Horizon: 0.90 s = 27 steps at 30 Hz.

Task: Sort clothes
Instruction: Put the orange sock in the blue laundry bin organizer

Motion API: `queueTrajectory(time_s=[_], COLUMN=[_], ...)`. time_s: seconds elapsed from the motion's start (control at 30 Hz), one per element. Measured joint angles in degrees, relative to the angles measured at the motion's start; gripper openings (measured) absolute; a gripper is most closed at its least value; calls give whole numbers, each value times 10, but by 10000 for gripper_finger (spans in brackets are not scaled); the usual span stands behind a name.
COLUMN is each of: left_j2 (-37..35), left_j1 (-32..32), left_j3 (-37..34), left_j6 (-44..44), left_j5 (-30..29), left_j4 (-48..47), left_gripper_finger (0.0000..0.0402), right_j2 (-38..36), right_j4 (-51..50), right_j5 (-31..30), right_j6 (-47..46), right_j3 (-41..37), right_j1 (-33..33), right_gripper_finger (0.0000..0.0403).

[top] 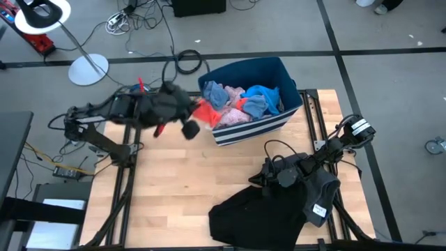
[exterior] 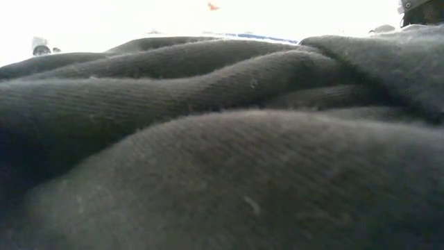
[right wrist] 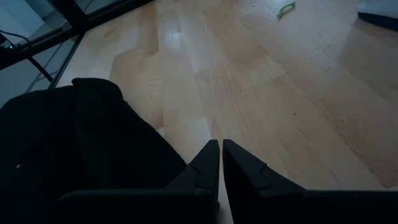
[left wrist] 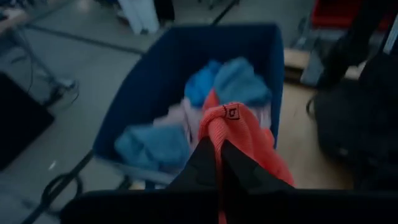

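Observation:
My left gripper (top: 197, 111) is at the left end of the navy bin (top: 279, 70) and is shut on a red-orange garment (top: 206, 111). The left wrist view shows this garment (left wrist: 249, 137) in front of the bin's bright blue (left wrist: 239, 81), grey-blue (left wrist: 152, 146) and pink clothes. My right gripper (top: 253, 180) is shut and empty over bare wood, just beyond a black garment (top: 258, 216) lying on the table's near part. A grey garment (top: 324, 189) lies under the right arm. Dark grey cloth (exterior: 222, 139) fills the low view. My left gripper pinches a bunched fold at the top of the red-orange garment (left wrist: 217, 127) between its two fingers (left wrist: 202, 162), beside a small tag (left wrist: 232, 112). The rest of the cloth hangs slack below and beside the fingers, over the bin's left end.
The bin (left wrist: 149, 74) stands at the table's far middle, with a striped piece (top: 237, 118) on its near wall. Bare wood (right wrist: 261, 81) lies between the bin and the black garment (right wrist: 74, 143). A lamp base (top: 88, 69) and cables lie on the floor beyond the table.

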<state>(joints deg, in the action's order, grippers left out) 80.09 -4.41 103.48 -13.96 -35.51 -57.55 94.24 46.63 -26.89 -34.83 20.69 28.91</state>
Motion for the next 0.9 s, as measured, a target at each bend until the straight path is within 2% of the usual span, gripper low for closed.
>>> queueTrajectory(time_s=[0.27,0.5,0.6,0.77,0.9], left_j2=[26,91,126,189,224], left_j1=[122,194,213,233,244], left_j3=[-2,-2,-2,-3,-3], left_j6=[114,134,152,153,149], left_j5=[77,98,130,183,187], left_j4=[161,234,260,300,301], left_gripper_finger=[8,12,20,61,106], right_j2=[0,0,0,0,0], right_j4=[0,0,-1,-5,-6], right_j5=[0,0,0,0,0], right_j6=[0,1,1,3,4], right_j3=[0,0,0,0,0], right_j1=[0,0,0,0,0], right_gripper_finger=[24,24,24,24,24])
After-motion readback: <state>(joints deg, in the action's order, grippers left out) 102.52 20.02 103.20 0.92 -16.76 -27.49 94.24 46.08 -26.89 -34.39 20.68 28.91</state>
